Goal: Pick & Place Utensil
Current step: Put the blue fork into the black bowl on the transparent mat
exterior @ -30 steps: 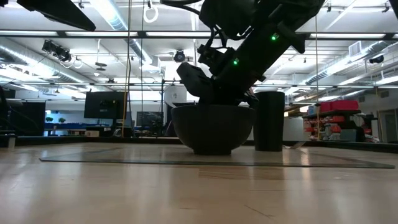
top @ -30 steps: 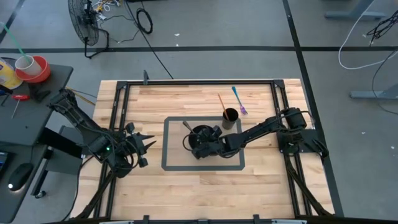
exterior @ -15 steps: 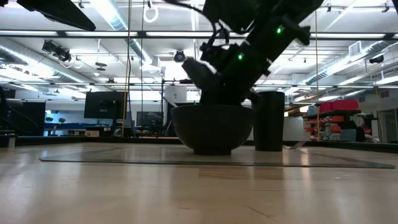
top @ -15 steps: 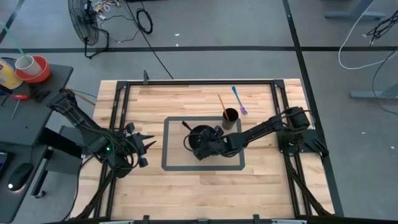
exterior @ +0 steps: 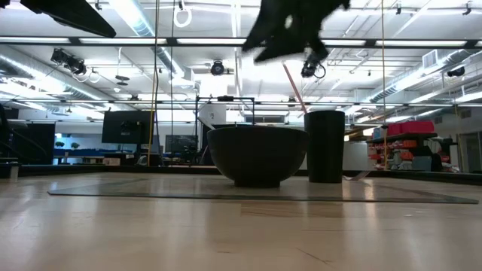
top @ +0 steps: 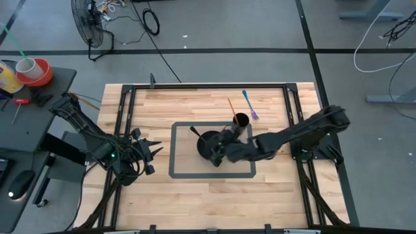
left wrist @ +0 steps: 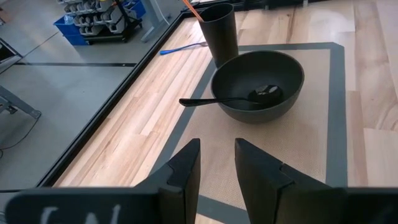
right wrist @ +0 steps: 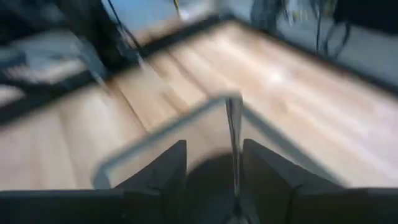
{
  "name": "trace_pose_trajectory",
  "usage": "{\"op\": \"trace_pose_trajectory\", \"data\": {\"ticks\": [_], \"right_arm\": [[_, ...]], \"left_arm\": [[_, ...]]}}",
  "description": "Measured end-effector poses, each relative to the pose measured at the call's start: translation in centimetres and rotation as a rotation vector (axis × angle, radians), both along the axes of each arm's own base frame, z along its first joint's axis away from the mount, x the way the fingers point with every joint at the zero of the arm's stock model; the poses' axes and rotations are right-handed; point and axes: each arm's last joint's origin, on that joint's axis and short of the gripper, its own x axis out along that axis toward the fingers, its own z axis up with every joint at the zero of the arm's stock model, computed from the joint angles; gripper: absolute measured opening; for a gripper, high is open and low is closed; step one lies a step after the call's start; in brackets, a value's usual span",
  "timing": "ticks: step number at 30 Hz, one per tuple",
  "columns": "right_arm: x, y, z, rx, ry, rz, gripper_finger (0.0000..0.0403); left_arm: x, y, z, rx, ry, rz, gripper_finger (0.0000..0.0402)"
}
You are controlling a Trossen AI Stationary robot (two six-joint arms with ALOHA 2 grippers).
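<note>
A black bowl (top: 208, 143) stands on the grey-bordered mat (top: 179, 174) at mid-table. A black spoon (left wrist: 233, 99) lies in it, its head on the bowl's bottom and its handle (top: 194, 132) resting on the rim and sticking out. A black cup (top: 240, 121) with an orange stick (top: 231, 106) stands just behind the bowl. A blue utensil (top: 249, 104) lies flat on the table beyond the cup. My right gripper (top: 218, 156) is open and empty, high above the bowl (exterior: 257, 154), at the top of the low view (exterior: 285, 30). My left gripper (left wrist: 217, 168) waits open at the table's left.
The black metal frame (top: 127, 123) runs along the table's edges. Bare wood lies toward the near edge (top: 208, 201). A side table with a red cup (top: 32, 70) stands off the table's left.
My right gripper has risen out of the bowl to well above its rim and drawn back a little toward the table's right edge. The spoon has stayed in the bowl with its handle on the rim.
</note>
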Motion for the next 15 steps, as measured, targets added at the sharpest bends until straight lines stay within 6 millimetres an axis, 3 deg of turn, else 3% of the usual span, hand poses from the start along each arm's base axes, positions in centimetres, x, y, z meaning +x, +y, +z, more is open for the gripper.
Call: {"op": "trace_pose_trajectory", "data": {"ticks": [7,15], "right_arm": [[-4.7,-0.5,7.4,-0.032,-0.203,-0.032,0.0161],[-9.8,-4.5,11.3,-0.054,-0.260,-0.242,0.0160]], "left_arm": [[0.0,0.0,0.0,-0.001,-0.003,0.001,0.0105],[0.0,0.0,0.0,-0.006,-0.009,0.001,0.0105]]}}
